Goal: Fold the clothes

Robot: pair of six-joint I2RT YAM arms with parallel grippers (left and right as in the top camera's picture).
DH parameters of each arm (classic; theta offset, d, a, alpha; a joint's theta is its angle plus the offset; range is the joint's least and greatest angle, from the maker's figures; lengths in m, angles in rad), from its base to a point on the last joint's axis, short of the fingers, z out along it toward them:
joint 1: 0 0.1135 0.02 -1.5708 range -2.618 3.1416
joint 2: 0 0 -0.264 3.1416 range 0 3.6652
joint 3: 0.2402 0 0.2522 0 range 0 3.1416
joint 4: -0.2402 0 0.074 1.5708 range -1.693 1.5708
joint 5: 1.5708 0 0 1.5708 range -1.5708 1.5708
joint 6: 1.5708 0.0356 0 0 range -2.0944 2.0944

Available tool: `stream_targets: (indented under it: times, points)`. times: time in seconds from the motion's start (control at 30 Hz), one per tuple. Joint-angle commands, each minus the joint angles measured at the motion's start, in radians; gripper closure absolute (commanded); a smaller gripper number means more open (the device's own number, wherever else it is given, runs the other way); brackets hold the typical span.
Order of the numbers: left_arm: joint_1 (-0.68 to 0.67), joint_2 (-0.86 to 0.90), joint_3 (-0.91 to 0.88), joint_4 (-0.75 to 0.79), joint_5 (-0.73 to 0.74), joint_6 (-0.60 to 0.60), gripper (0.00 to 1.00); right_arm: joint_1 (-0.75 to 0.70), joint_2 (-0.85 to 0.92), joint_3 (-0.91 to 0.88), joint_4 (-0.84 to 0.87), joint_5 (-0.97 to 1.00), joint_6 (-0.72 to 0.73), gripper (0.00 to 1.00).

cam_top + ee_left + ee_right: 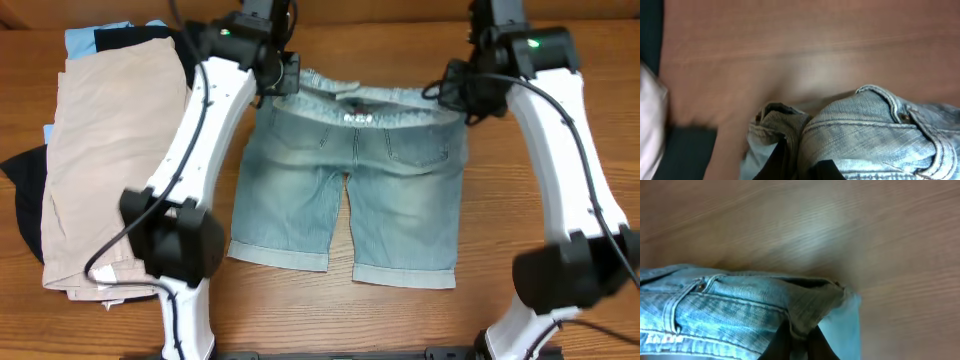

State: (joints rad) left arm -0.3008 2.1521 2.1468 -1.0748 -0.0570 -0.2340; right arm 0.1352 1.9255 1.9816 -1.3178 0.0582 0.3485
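Light-wash denim shorts (345,205) lie flat on the wooden table, legs toward the front, waistband at the far side and lifted high. My left gripper (283,88) is shut on the left corner of the waistband; the left wrist view shows the denim (865,135) pinched between its dark fingers (800,167). My right gripper (452,95) is shut on the right corner of the waistband; the right wrist view shows the fabric (740,310) bunched between its fingers (800,345).
At the left lies a pile of garments: beige shorts (100,170) on top, black pieces (25,200) beneath, a sky-blue piece (85,40) at the back. Bare wooden table (500,250) surrounds the denim shorts.
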Motion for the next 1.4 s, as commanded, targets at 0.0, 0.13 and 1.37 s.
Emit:
stream_targets:
  times: [0.0,0.13,1.37]
  points:
    - [-0.001,0.087,0.003,0.122,-0.080,-0.013,0.91,-0.025,0.066,0.003,0.097,0.077,-0.016,0.96]
    - [-0.003,0.159,0.003,0.334,-0.080,-0.013,0.09,-0.025,0.148,0.002,0.315,0.076,-0.016,0.74]
    - [0.105,0.190,0.463,-0.194,-0.071,0.134,0.00,0.354,0.169,-0.380,0.461,-0.029,-0.121,0.06]
